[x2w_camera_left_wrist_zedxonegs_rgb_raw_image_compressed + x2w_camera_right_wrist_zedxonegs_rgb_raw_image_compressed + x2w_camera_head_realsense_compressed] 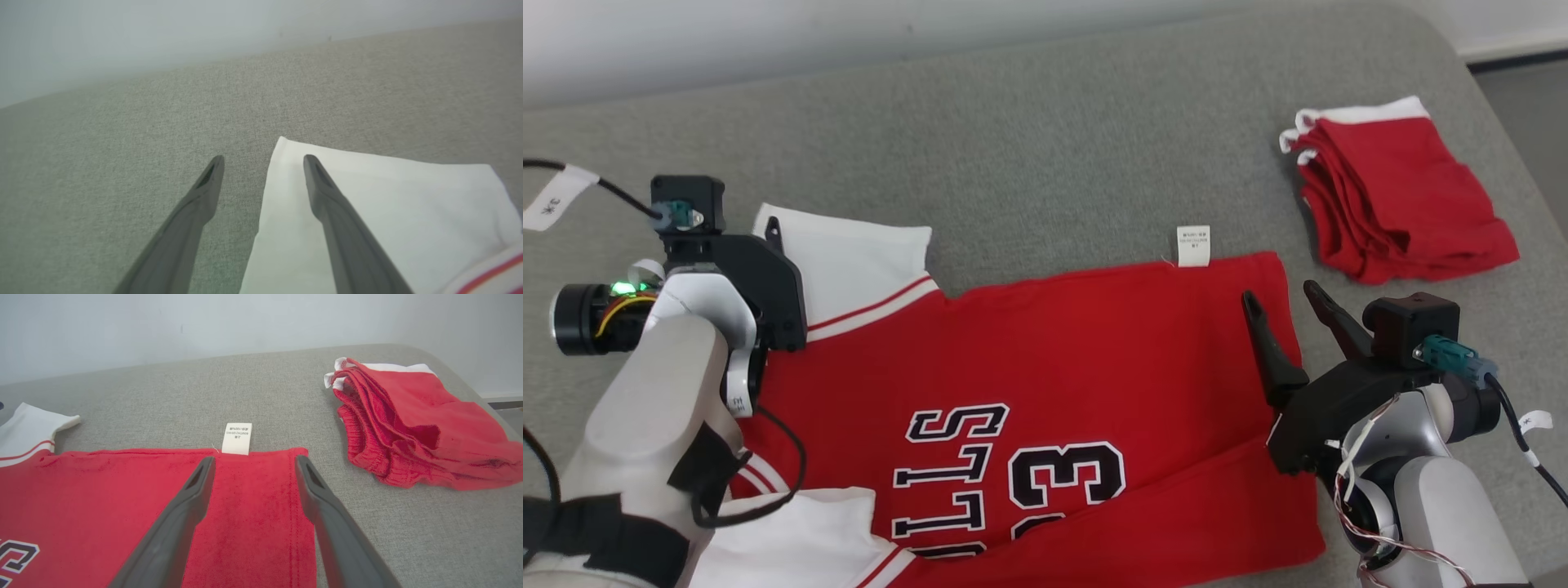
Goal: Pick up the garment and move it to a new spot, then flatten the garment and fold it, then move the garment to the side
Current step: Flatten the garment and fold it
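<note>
The red jersey (1029,359) lay spread on the grey padded surface (1054,147), print side up, its white sleeves toward the robot's left and its hem toward the right. The left gripper (264,162) hung over the jersey's far sleeve (849,253) with its fingers apart, one finger over the white cloth and the other over bare padding just beyond the sleeve's edge, holding nothing. The right gripper (1281,294) hovered over the jersey's far hem corner, also spread and empty, its tips just short of the white care label (1193,245) that stuck out past the far edge. A pile of folded red shorts (1396,196) sat just beyond the jersey's hem end, out of the way. From where I stood it looked as though the flattening was mostly done and the fold was about to start from the far edge. To do it well, I judged both grippers should drop together and pinch right at the far edge, the left taking the sleeve near its seam rather than its loose tip, the right taking the hem corner and not the label alone. Lifting low and keeping the cloth taut between them would stop the middle from sagging or dragging. A raised crease near the jersey's near hem corner might need smoothing first, or it could get trapped in the fold.
</note>
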Motion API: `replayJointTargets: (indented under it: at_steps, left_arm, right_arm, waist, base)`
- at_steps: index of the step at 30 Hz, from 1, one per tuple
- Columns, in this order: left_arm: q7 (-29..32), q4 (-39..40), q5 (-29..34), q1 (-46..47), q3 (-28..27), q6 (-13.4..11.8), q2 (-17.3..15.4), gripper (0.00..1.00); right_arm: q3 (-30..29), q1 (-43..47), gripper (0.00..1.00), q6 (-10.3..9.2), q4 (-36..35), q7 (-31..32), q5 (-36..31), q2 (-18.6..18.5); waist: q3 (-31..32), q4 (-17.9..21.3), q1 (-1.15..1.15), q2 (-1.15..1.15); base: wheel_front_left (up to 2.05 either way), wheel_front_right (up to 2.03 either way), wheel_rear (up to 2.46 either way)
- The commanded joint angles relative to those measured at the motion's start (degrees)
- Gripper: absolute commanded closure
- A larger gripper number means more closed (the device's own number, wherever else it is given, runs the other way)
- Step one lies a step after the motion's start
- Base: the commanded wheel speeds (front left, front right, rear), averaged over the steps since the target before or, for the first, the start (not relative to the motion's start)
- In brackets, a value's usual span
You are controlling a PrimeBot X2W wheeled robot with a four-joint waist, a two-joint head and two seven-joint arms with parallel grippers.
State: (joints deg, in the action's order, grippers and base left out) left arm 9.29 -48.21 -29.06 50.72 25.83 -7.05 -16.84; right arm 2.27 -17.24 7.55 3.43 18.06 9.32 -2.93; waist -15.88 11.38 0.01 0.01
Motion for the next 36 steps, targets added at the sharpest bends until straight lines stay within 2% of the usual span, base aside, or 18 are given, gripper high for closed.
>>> replayJointTargets:
  at_steps: [1,3,6,7,8,11,13,14,15,17,19,20,21,26,36]
  left_arm:
    - [0.5,-2.2,0.8,2.2,0.5,-0.6,0.1,0.0]
    - [0.7,-4.0,1.3,4.0,0.8,-1.0,0.4,0.0]
    - [0.3,-6.3,1.4,5.5,1.2,-0.3,0.9,0.0]
    - [0.0,-7.0,1.4,5.8,1.3,0.0,1.0,0.07]
    - [-0.1,-7.7,1.4,6.0,1.3,-0.4,1.0,0.25]
    - [-1.2,-10.4,1.7,6.8,1.4,-1.7,1.3,0.29]
    - [-1.1,-11.6,1.5,7.0,1.4,-2.2,1.7,0.38]
    - [-1.1,-11.6,1.5,7.0,1.4,-2.2,1.7,0.38]
    - [-1.0,-12.2,1.5,7.2,1.5,-2.2,1.8,0.51]
    - [-1.1,-13.1,1.3,7.3,1.6,-2.2,2.1,0.57]
    - [-1.6,-13.8,1.0,7.4,1.6,-2.0,2.3,0.71]
    - [-1.9,-14.0,1.0,7.4,1.6,-2.0,2.4,0.89]
    - [-2.3,-14.1,0.9,7.5,1.7,-1.9,2.6,1.0]
    - [-4.9,-13.4,0.4,9.2,1.9,-1.2,4.9,1.0]
    - [-9.5,-15.2,0.4,11.6,3.6,-0.1,10.5,1.0]
  right_arm:
    - [0.0,-1.0,0.0,-0.16,0.5,-0.7,-0.5,0.1]
    - [-0.2,-1.4,0.0,-0.16,1.0,-1.1,-0.8,0.1]
    - [-0.3,-1.5,0.0,-0.16,1.7,-1.5,-1.0,0.1]
    - [-0.4,-1.6,0.0,-0.16,1.8,-1.5,-1.0,0.1]
    - [-0.4,-1.8,0.0,-0.16,1.9,-1.6,-1.1,0.1]
    - [-0.4,-2.2,0.0,-0.16,1.9,-1.2,-1.4,0.1]
    - [-0.5,-2.3,0.0,-0.16,1.7,-0.8,-1.7,0.1]
    - [-0.5,-2.3,0.0,-0.16,1.7,-0.8,-1.7,0.1]
    - [-0.6,-2.3,0.0,-0.16,1.6,-0.5,-2.0,0.1]
    - [-0.7,-2.5,0.0,-0.16,1.4,-0.2,-2.3,0.1]
    - [-0.9,-2.5,0.0,-0.16,1.2,0.4,-2.8,0.0]
    - [-0.9,-2.6,0.0,-0.16,1.1,0.6,-3.1,-0.1]
    - [-0.8,-2.8,0.0,-0.16,1.0,1.0,-3.5,-0.3]
    - [-2.4,-6.1,0.0,-0.16,1.2,2.7,-4.7,-2.6]
    - [-6.1,-11.7,0.0,-0.16,7.9,8.0,-7.4,-8.1]
  waist:
    - [-6.5,3.3,-0.01,-0.01]
    - [-7.1,3.1,-0.01,-0.01]
    - [-7.3,2.9,-0.01,-0.01]
    - [-7.4,2.9,-0.01,-0.01]
    - [-7.4,2.9,-0.01,-0.01]
    - [-7.4,2.8,-0.01,-0.01]
    - [-7.3,2.6,-0.01,-0.01]
    - [-7.3,2.6,-0.01,-0.01]
    - [-7.2,2.4,-0.01,-0.01]
    - [-7.0,2.0,-0.01,-0.01]
    - [-6.7,1.6,-0.01,-0.01]
    - [-6.6,1.4,-0.01,-0.01]
    - [-6.5,1.2,-0.01,-0.01]
    - [-7.4,-0.7,-0.01,-0.01]
    - [-8.5,-5.7,-0.01,-0.01]
  base:
    - [0.0,0.0,0.0]
    - [0.0,0.0,0.0]
    - [0.0,0.0,0.0]
    - [0.0,0.0,0.0]
    - [0.0,0.0,0.0]
    - [0.0,0.0,0.0]
    - [0.0,0.0,0.0]
    - [0.0,0.0,0.0]
    - [0.0,0.0,0.0]
    - [0.0,0.0,0.0]
    - [0.0,0.0,0.0]
    - [0.0,0.0,0.0]
    - [0.0,0.0,0.0]
    - [0.0,0.0,0.0]
    - [0.0,0.0,0.0]
